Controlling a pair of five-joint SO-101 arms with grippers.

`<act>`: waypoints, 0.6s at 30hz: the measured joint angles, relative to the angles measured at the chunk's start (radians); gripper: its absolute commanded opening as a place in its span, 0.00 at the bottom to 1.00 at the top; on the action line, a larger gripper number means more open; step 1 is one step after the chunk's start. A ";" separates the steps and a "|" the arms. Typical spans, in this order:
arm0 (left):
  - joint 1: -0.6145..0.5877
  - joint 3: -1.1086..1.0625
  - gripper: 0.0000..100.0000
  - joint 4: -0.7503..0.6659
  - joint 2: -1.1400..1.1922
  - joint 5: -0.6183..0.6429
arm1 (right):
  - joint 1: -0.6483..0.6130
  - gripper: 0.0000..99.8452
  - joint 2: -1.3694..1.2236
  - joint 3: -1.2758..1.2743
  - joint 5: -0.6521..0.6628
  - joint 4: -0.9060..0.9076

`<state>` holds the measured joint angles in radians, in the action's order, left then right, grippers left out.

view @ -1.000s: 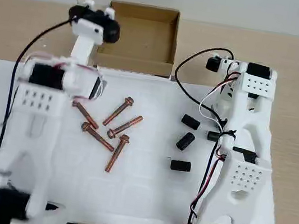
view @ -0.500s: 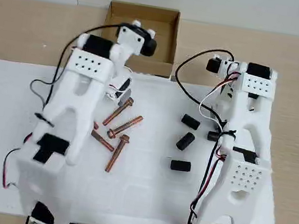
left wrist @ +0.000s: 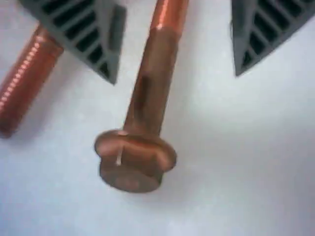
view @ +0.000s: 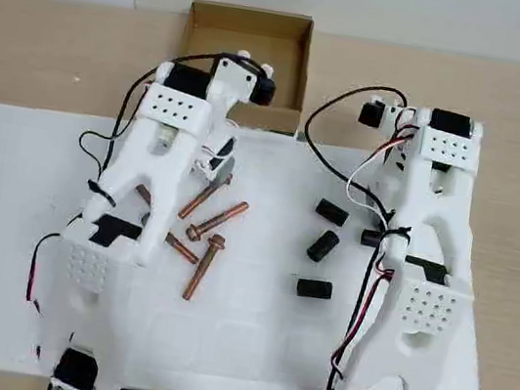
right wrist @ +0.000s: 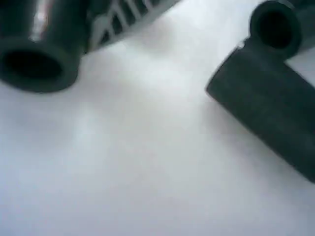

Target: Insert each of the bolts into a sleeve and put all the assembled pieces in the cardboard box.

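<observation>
My left claw is open around a bolt lying left of the middle in the high view. No bolt is in a sleeve yet. The cardboard box up top looks empty, so I think all the work is left.

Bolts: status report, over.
Left gripper open, straddling a bolt on the mat. Right arm by the sleeves. None assembled. Second bolt crowds one finger.

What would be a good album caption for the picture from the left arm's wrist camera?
Open claw straddling a copper bolt lying on the white sheet, a second bolt beside it.
</observation>
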<state>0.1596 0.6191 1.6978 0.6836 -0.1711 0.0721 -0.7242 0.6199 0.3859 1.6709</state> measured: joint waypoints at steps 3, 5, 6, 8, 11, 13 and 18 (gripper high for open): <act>0.000 0.009 0.16 0.000 0.005 0.000 | 0.000 0.01 0.000 0.000 -0.012 0.000; 0.000 0.009 0.16 0.000 0.005 0.000 | 0.000 0.01 0.000 0.000 -0.015 0.000; 0.000 0.009 0.16 0.000 0.005 0.000 | 0.000 0.01 0.000 0.000 -0.015 0.000; 0.000 0.009 0.16 0.000 0.005 0.000 | 0.000 0.01 0.000 0.000 -0.018 0.000; 0.006 0.009 0.16 0.000 0.005 0.000 | 0.000 0.01 0.000 0.000 -0.018 0.000; 0.017 0.009 0.16 0.000 0.005 0.000 | 0.000 0.01 0.000 0.000 -0.018 0.000; 0.038 0.009 0.16 -0.014 0.012 -0.005 | 0.000 0.01 0.000 0.000 -0.018 0.000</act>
<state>0.1979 0.6283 1.6840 0.6958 -0.1757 0.0721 -0.7242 0.6199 0.3675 1.6709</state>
